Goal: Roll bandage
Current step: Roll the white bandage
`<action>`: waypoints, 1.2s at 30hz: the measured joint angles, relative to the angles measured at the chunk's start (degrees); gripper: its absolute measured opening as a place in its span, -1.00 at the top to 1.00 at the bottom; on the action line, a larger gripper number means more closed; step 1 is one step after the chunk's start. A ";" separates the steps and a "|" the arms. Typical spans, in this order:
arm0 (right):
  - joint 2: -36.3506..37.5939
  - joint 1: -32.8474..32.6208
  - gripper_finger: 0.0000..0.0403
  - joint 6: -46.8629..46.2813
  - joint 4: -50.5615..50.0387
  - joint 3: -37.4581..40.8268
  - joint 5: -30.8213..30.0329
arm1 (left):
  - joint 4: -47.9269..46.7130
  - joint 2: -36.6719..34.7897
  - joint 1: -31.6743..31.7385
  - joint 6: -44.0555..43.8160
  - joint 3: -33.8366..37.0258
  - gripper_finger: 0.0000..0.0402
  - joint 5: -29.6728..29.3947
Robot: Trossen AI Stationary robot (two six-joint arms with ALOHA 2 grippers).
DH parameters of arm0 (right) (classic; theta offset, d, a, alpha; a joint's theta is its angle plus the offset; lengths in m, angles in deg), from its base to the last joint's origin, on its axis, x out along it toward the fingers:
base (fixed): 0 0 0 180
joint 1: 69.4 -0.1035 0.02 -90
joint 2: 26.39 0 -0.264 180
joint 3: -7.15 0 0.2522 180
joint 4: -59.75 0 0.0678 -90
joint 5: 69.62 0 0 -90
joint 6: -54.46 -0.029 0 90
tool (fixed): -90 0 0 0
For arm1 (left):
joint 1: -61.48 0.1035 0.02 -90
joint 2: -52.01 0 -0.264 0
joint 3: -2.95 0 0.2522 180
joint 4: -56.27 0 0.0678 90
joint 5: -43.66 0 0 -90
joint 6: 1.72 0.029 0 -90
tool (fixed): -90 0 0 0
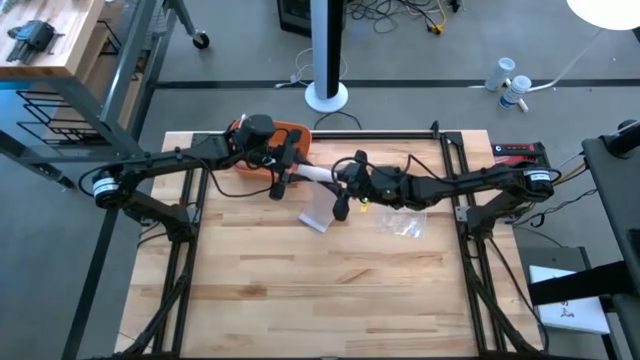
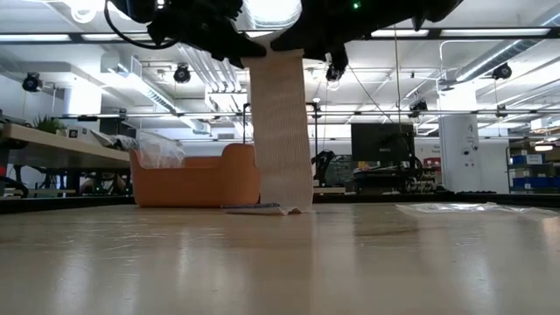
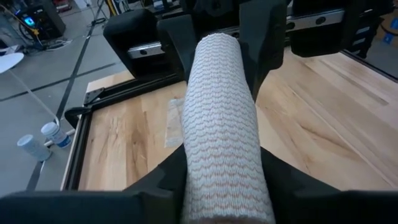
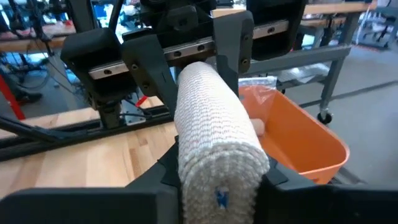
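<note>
Both grippers, left [image 1: 283, 172] & right [image 1: 345, 188], clench opposite ends of the bandage [image 1: 315, 174] roll, held above the desktop so the loose tail hangs free for winding.

Bandage [image 1: 314, 175]: white woven crepe, partly rolled; roll was held horizontal above the table, loose tail hung straight down, its end lying on the tabletop.

- Both arms are matte black, slim links with rounded joints; the left arm [image 1: 170, 162] crosses the frame's upper left, the right arm [image 1: 470, 182] its upper right.
- Each shoulder joint wears a pale ring label.
- Thin black cables trail alongside.
- Blocky black fingers [image 3: 264, 37] flank silver rails.
</note>
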 joint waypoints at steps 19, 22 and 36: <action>6.28 -6.52 0.58 16.27 -20.00 -12.13 0.16 | -10.52 -7.47 -1.32 -10.24 0.97 -0.11 -2.99; 8.04 -8.59 0.58 17.77 -20.36 -11.95 0.12 | -9.59 -9.98 -7.77 -13.23 3.35 -0.06 -9.70; 20.33 -22.84 0.58 16.91 -22.19 -1.32 4.53 | 5.50 -17.25 -33.87 -28.61 9.07 0.24 -34.75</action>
